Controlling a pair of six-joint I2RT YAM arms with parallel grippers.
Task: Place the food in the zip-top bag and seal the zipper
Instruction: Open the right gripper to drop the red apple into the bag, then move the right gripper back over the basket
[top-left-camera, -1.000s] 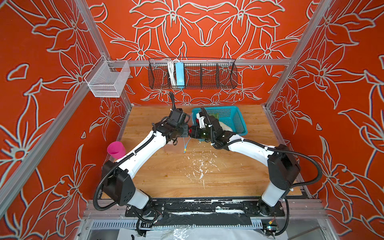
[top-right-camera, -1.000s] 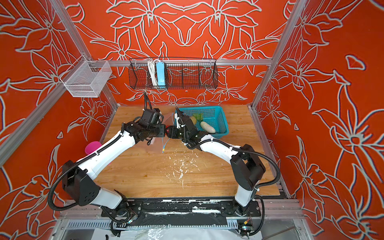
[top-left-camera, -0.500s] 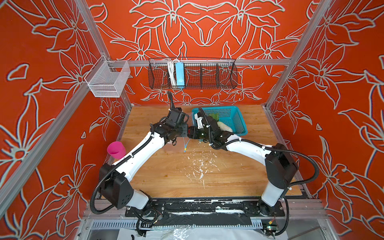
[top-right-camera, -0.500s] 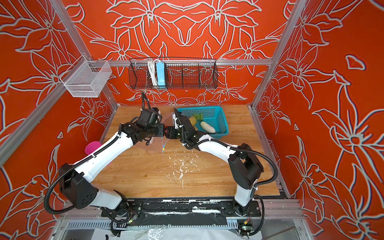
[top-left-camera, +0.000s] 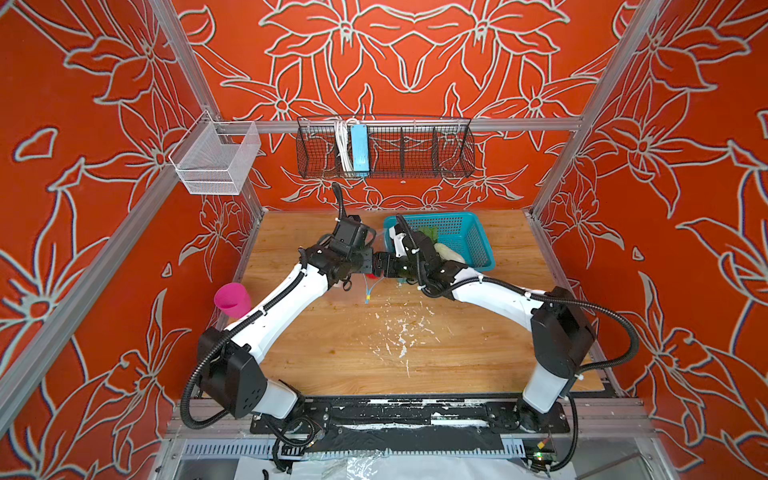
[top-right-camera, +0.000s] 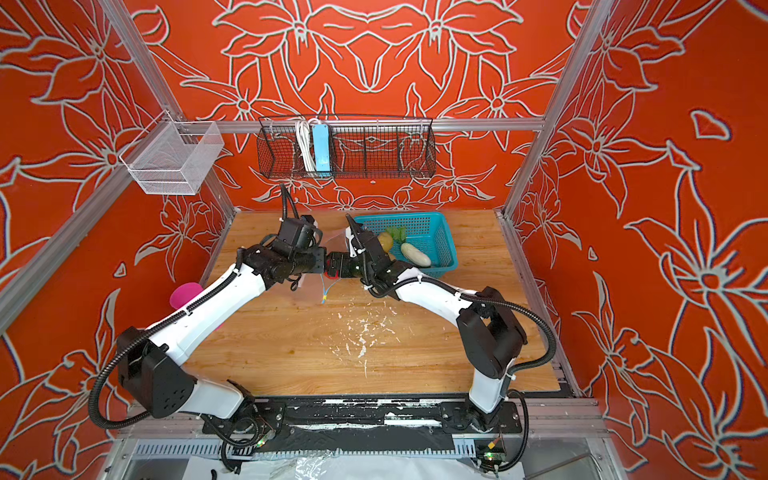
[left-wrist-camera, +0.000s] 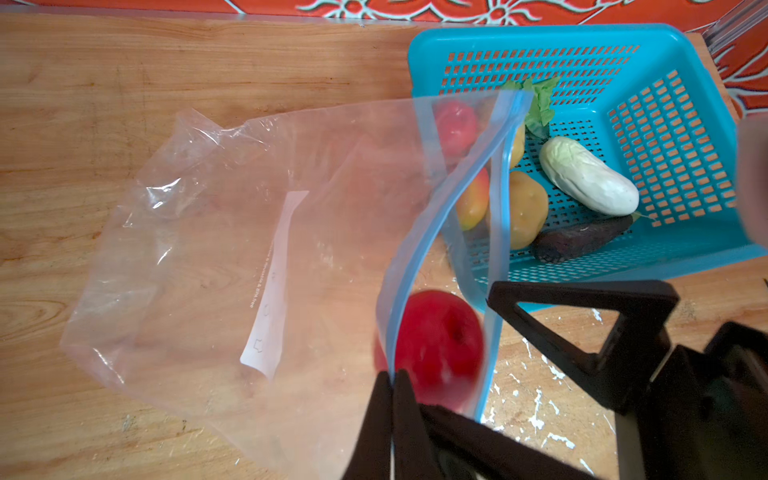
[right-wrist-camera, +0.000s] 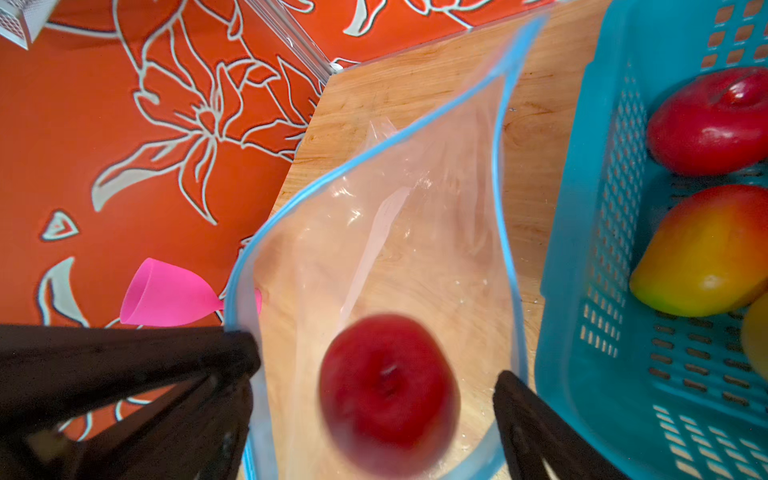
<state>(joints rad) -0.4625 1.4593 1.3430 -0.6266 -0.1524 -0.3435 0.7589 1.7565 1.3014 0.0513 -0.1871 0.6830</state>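
The left pincer (left-wrist-camera: 392, 377) is closed on one lip of the zipper (left-wrist-camera: 417, 237). The clear zip-top bag (left-wrist-camera: 199, 249) rests crinkled on the worktop (left-wrist-camera: 83, 83), its mouth lifted and apart. A blurred red ball (left-wrist-camera: 440, 345) shows between the two lips. The teal basket (left-wrist-camera: 540, 36) beside it contains a white vegetable (left-wrist-camera: 590, 178) and a mango (left-wrist-camera: 473, 199).

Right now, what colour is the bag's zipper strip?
The zipper is light blue, clearest in left wrist view.

left gripper (left-wrist-camera: 392, 384) clamped, right gripper (right-wrist-camera: 374, 368) apparently spread
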